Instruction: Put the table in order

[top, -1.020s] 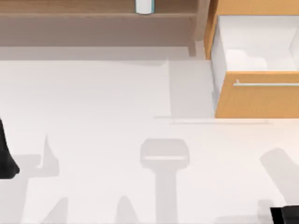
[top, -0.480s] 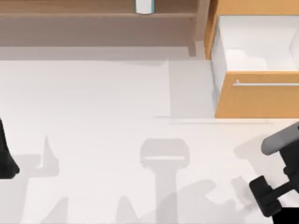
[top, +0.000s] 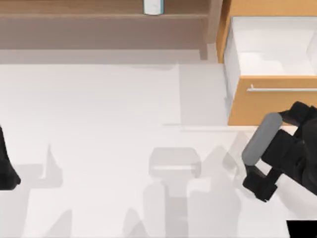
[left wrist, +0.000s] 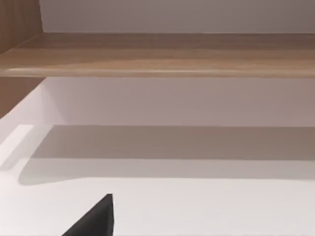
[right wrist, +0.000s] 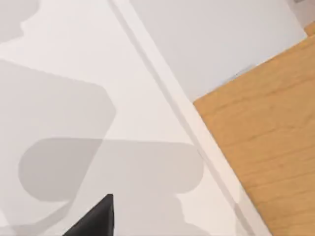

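Top view, right hand (top: 258, 187) over white table (top: 99, 124), beside drawer cabinet (top: 270, 106)

The white desk (top: 99, 109) carries a light brown wooden shelf (top: 99, 20) along its far edge, holding a small pale cylinder (top: 153, 6). An orange-tan drawer cabinet (top: 272, 106), its drawer open, stands at the far right corner.

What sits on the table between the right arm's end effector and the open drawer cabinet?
Nothing visible. The right end effector hangs over bare table just in front of the drawer cabinet, whose drawer is open. The left arm stays parked at the left edge.
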Tool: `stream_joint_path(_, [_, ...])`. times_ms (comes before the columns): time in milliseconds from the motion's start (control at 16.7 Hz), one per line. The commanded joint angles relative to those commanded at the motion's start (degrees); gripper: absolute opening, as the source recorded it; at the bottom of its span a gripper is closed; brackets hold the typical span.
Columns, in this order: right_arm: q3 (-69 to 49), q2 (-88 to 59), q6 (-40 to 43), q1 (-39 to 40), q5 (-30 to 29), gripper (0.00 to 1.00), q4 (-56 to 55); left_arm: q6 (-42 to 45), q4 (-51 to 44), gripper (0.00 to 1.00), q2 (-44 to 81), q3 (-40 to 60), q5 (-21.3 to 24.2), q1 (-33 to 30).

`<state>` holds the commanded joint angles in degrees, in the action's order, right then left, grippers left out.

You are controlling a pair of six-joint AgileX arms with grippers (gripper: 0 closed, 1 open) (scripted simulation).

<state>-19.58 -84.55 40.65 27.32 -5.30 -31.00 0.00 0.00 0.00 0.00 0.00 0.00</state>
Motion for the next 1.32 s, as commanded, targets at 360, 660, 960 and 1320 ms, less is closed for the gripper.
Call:
stream_joint_path(360, [5.9,-14.0,27.5,-1.6,-6.6,1.00,-37.9,0.0,0.0,1.00,0.0,0.0,0.0,0.0])
stream_joint_path(660, [7.4,-24.0,42.8,-5.2,-13.1,1.00,-60.9,0.0,0.0,1.00,0.0,0.0,0.0,0.0])
stream_joint_path(960, [7.3,-28.8,48.4,-7.5,-16.4,1.00,-69.7,0.0,0.0,1.00,0.0,0.0,0.0,0.0])
stream_joint_path(1320, [7.0,-29.0,48.4,-7.3,-16.3,1.00,-69.4,0.0,0.0,1.00,0.0,0.0,0.0,0.0])
